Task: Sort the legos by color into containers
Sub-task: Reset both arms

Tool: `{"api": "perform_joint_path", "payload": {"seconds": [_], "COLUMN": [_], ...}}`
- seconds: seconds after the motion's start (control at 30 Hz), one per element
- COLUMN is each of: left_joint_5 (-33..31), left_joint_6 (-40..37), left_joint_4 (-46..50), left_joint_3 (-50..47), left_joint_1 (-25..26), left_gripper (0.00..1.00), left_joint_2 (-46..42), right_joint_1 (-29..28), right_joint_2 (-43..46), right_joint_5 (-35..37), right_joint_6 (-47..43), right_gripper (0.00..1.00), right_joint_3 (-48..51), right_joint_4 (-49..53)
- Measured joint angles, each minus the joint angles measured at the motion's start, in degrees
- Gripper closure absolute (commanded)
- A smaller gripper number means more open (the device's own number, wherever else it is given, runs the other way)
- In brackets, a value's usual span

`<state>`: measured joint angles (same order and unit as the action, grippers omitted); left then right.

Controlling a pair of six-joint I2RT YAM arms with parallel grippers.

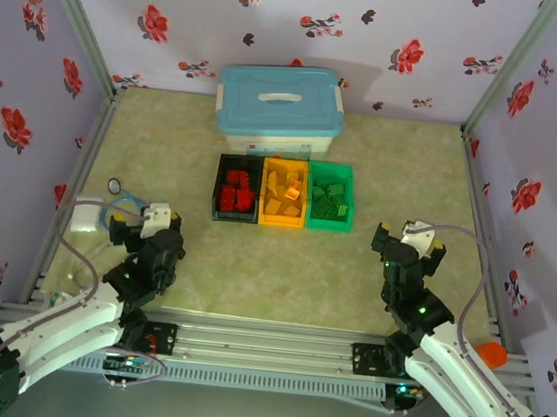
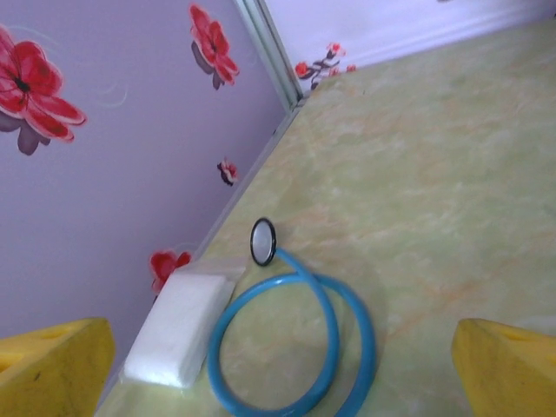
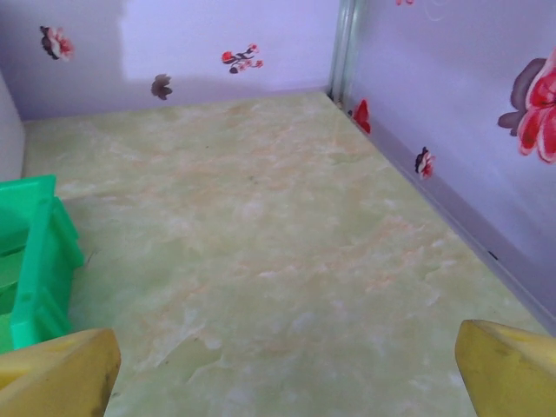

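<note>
Left gripper and right gripper gape wide, empty, low in frame; legos sit inside the three containers at centre, seemingly all colour-matched, so retreat gently without nudging them

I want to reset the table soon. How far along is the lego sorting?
Done: red bricks sit in the black bin, orange-yellow bricks in the orange-yellow bin, green bricks in the green bin. In hand: nothing; the left gripper and right gripper are both open and empty. Left: seemingly nothing, as I spot no loose brick on the table.
</note>
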<state>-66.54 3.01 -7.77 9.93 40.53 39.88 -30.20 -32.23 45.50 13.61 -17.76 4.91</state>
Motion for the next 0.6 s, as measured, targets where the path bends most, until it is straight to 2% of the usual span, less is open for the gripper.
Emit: {"api": "perform_joint_path", "payload": {"seconds": [0.23,0.33,0.4,0.6], "left_joint_5": [0.42,1.29,2.14,3.21], "left_joint_6": [-0.22,-0.85,-1.14,-1.55], "left_joint_4": [-4.33,-6.8,-7.72,-8.59], "left_joint_3": [-0.37,-0.79,-0.9,-0.92], "left_joint_1": [-3.21,-4.63,-5.77,-6.6], "left_gripper": [0.0,0.0,0.0,0.0], "left_joint_2": [2.01,2.01,2.08,2.16], "right_joint_1": [3.87,6.54,9.27,12.63], "right_joint_2": [-5.09,-6.14,-7.32,-7.69], "right_joint_5": [-0.26,-1.46,-2.99,-6.03], "right_joint_6": [-2.91,-4.02,-4.07,-3.61], "right_gripper": [0.01,0.01,0.01,0.01], "right_joint_3": [0.44,4.63,7.19,8.57], "right_joint_4": [-5.44,-12.46,-13.29,-14.97]}}
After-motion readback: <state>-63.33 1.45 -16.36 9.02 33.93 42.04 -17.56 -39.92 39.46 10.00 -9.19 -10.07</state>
